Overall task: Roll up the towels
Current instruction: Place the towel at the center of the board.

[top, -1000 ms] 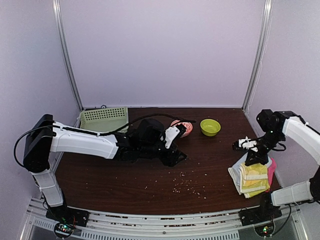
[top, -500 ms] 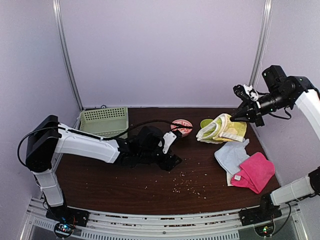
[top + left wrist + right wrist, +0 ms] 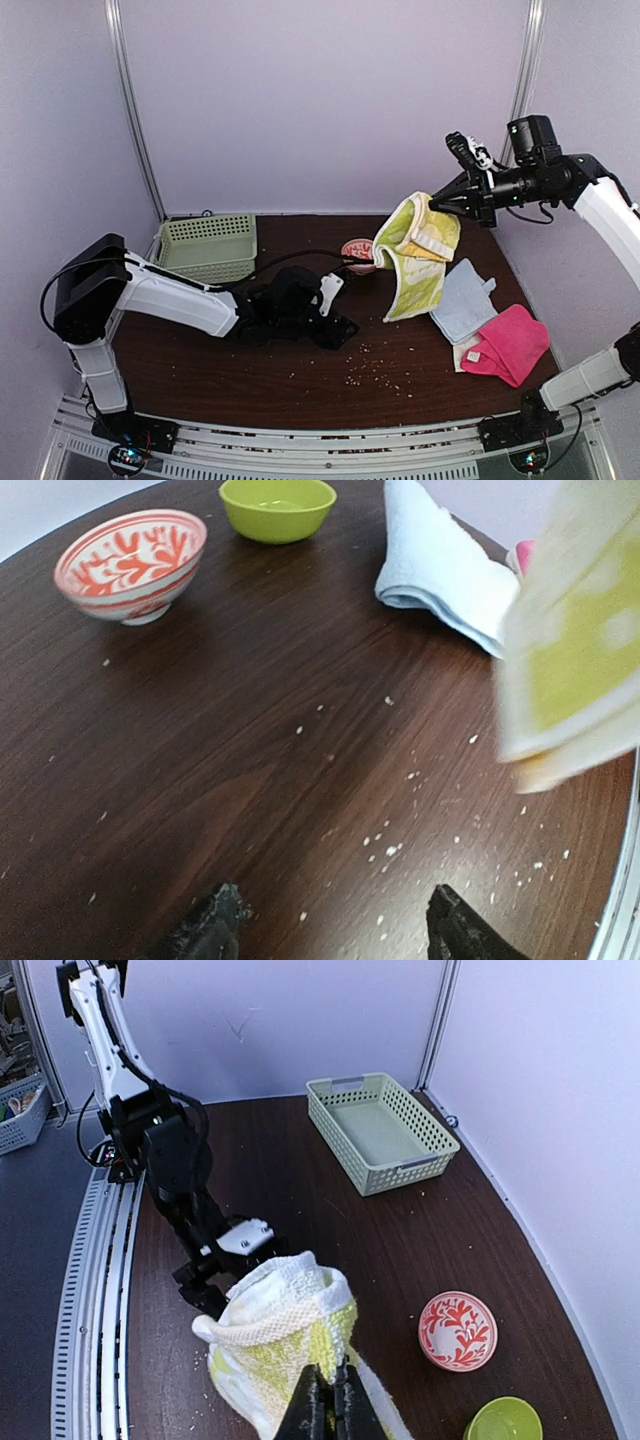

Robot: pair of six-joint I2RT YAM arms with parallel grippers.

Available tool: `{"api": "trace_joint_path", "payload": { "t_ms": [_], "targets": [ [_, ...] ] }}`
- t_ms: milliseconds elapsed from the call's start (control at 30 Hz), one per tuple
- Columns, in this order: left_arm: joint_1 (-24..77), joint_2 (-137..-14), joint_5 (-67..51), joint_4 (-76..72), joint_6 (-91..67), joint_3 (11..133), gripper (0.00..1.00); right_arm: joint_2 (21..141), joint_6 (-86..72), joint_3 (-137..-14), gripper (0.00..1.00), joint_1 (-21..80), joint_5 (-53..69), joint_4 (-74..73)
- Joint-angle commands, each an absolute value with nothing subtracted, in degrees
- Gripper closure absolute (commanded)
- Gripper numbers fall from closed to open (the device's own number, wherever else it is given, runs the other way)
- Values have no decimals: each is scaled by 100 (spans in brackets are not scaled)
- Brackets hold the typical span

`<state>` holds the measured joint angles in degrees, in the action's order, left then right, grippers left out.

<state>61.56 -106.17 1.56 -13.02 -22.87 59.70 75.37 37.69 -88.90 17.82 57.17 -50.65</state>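
While the right gripper point(image 3: 436, 204) hangs high over the table's 2 o'clock corner, its claw is clenched on a fold of the yellow towel point(image 3: 412, 255). The right wrist view shows the two fingers pressed tight together with the cloth bunched just above them. The towel dangles clear of the wood in a loose, doubled drape, its pale pattern facing out.

On the dark wooden table point(image 3: 200, 370), the light blue towel point(image 3: 462, 300) lies flat at about 3 o'clock. The pink towel point(image 3: 507, 343) sits just beside it toward 4 o'clock, overlapping its near corner. A sliver of cream cloth point(image 3: 463, 353) peeks from under the pink one; how it is folded cannot be told.

The left gripper point(image 3: 333, 326) rests low near the table's centre, its claw released. In the left wrist view, both black fingertips point(image 3: 215, 930) stand wide apart with only bare wood and scattered crumbs point(image 3: 395, 840) between them.

A red-and-white patterned bowl point(image 3: 358, 250) stands at 12 o'clock, partly behind the hanging towel. A lime green bowl point(image 3: 277, 505) sits beside it toward 1 o'clock. The green plastic basket point(image 3: 208, 245) occupies the 10 o'clock corner.
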Motion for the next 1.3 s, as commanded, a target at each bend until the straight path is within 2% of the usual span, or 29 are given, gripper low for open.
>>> {"api": "trace_joint_path", "payload": {
  "t_ms": [0, 200, 333, 467, 567, 733, 800, 900, 1000, 1200, 1267],
  "targets": [
    [6119, -9644, 1046, -1260, -2828, 5306, 35, 7770, 3443, -8497, 100, 2207, 4899, -4313],
    [6061, -8299, 2607, 452, -3447, 5056, 29, 8733, 3454, -8446, 100, 3458, 3591, -4273],
    [5939, -7144, 3374, 1051, -3653, 4782, 24, 9328, 3438, -9507, 100, 4064, 4371, -4705],
    [5727, -6146, 3664, 1381, -3436, 4707, 22, 9772, 3570, -10420, 100, 4219, 5291, -5215],
    [5681, -5816, 3741, 1444, -3273, 4660, 21, 9937, 3600, -9987, 100, 4154, 5128, -5088],
    [5660, -5921, 3555, 1529, -3379, 4557, 21, 10274, 3244, -8295, 100, 3609, 4276, -4074],
    [5649, -6081, 3373, 1427, -3405, 4498, 22, 10466, 2964, -7995, 95, 3404, 3971, -3893],
    [5659, -6443, 3027, 1431, -3391, 4529, 23, 10691, 3031, -8000, 77, 3320, 3730, -4304],
    [5660, -6834, 2552, 1578, -3365, 4544, 26, 10566, 3028, -7964, 64, 3313, 3608, -4417],
    [5697, -7348, 1349, 1989, -3378, 4406, 38, 9660, 2923, -7526, 57, 3322, 3107, -4288],
    [5713, -7380, 1036, 2020, -3374, 4321, 39, 9343, 2797, -7272, 56, 3342, 2966, -4076]
  ]
}}
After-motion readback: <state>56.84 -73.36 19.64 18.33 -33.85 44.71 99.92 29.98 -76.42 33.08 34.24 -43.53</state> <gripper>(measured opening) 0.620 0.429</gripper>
